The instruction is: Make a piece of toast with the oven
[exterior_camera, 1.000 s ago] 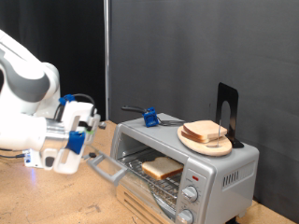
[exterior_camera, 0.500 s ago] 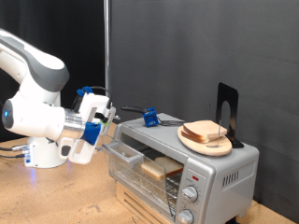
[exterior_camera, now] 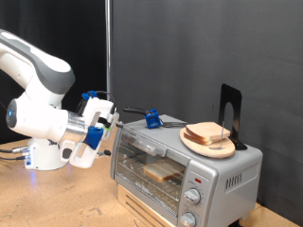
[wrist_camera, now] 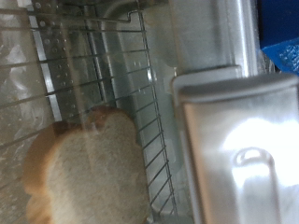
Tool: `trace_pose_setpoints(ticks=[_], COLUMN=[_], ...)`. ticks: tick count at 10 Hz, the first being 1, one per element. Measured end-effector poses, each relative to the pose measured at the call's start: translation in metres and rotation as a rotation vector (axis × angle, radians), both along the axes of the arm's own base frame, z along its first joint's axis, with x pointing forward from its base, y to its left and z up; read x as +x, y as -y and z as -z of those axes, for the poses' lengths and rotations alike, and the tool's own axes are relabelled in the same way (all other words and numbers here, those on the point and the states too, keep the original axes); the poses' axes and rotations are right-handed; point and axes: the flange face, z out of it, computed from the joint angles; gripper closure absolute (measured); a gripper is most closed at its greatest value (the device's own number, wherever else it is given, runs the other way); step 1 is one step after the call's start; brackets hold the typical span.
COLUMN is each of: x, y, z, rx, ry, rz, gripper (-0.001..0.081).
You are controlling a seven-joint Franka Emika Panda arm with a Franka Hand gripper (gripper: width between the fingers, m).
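With the piece of toast (exterior_camera: 163,171) on the rack inside the oven (exterior_camera: 185,170), I'd press my gripper (exterior_camera: 111,124) squarely against the door's top edge; its fingers are wide open.

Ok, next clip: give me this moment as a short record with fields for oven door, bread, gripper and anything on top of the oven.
oven door: oven looks shut; glass front upright
toast: one slice on the wire rack inside, seen through the glass; also in the wrist view
gripper: gripper at the door's upper corner, on the exterior view's left; holds nothing visible
on top: plate of stacked slices, a blue object
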Motion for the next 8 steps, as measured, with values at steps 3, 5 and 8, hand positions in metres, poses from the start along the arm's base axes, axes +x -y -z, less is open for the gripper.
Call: trace_pose_setpoints(ticks=[3, 5, 8], x=[-0.009, -0.013, 0.011], y=[0.053, 0.060, 0.064], z=[-0.009, -0.012, -0.022], rx=[0.018, 0.008, 0.084], ry=[-0.001, -0.001, -0.019], rz=[0.057, 0.039, -0.143], gripper=[-0.0003, -0.0003, -0.0003])
